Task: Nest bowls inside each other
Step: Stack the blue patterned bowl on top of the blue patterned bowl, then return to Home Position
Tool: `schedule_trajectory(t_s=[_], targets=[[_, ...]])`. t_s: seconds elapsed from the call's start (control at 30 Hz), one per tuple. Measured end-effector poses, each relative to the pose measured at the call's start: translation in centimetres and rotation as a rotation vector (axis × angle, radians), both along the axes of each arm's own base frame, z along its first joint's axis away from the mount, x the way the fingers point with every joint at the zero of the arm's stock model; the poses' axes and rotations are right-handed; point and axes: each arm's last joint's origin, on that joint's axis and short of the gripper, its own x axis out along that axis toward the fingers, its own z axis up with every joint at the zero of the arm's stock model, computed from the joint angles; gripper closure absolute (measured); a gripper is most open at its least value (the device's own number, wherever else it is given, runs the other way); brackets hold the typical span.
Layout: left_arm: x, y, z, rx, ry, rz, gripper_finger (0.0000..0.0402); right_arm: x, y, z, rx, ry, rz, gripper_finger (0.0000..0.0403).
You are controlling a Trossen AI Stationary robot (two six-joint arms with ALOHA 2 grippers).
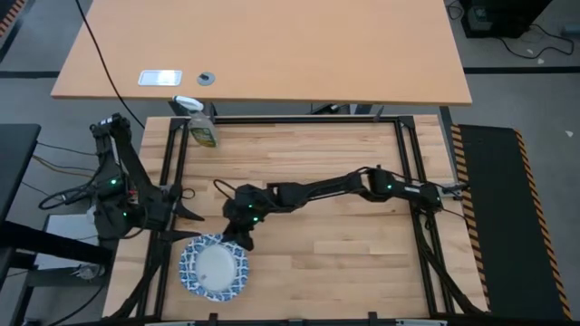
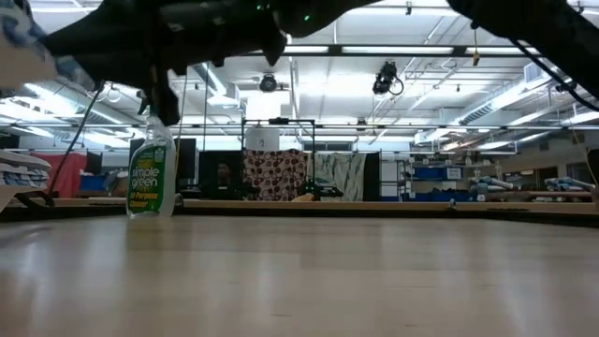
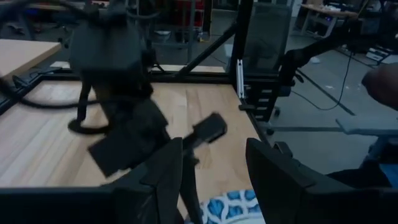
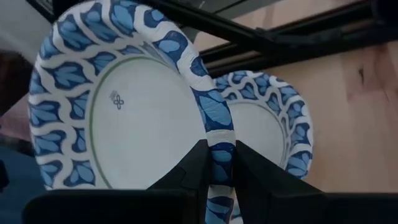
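My right gripper [image 4: 217, 155] is shut on a blue-and-white bowl [image 4: 124, 106], near the table's front left. In the low view this bowl [image 2: 21, 42] is up in the air. Just beyond it another bowl [image 4: 264, 130] lies flat on the table. From above the two overlap as one round shape [image 1: 214, 269], with my right gripper [image 1: 243, 238] at its far right edge. My left gripper [image 1: 192, 215] is raised at the table's left edge, open and holding nothing. Its own view [image 3: 214, 177] shows a bowl rim [image 3: 230, 205] below it. My right gripper pinches the raised bowl's patterned rim [image 4: 219, 134] between its two fingers. One finger is on the white inner side and the other on the outer side. The bowl is lifted clear of the table and is tilted only a little, with its hollow facing mostly up.
A spray bottle [image 1: 201, 127] with a yellow-green label stands at the table's far left corner and also shows in the low view [image 2: 153, 173]. Black frame rails [image 1: 408, 154] border the table. A separate desk [image 1: 263, 45] stands beyond the far edge. The right half of the table is bare wood.
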Motion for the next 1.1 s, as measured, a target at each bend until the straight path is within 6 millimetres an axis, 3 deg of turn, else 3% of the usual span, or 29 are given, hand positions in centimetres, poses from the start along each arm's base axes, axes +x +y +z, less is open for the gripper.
schedule_trajectory(t_s=[0.3, 0.6, 0.8, 0.97, 1.1], targets=[[-0.3, 0.6, 0.4, 0.006, -0.021, -0.004, 0.0221, 1.6, 0.1, -2.5, 0.022, 0.010, -0.031, 0.0329], [-0.4, 0.9, 0.5, 0.010, -0.029, 0.003, 0.0221, 1.8, -0.3, -2.3, -0.076, -0.049, -0.100, 0.0324], [-0.4, 0.9, 0.5, 0.018, -0.030, 0.003, 0.0221, 1.9, -0.5, -2.3, -0.145, -0.095, -0.088, 0.0269], [-0.4, 0.9, 0.5, 0.024, -0.031, 0.004, 0.0221, 2.1, -2.0, -2.1, -0.170, -0.119, -0.123, 0.0205], [-0.3, 0.7, 0.4, -0.001, -0.022, 0.006, 0.0221, 1.3, -3.3, -0.8, -0.165, -0.057, -0.098, 0.0187]])
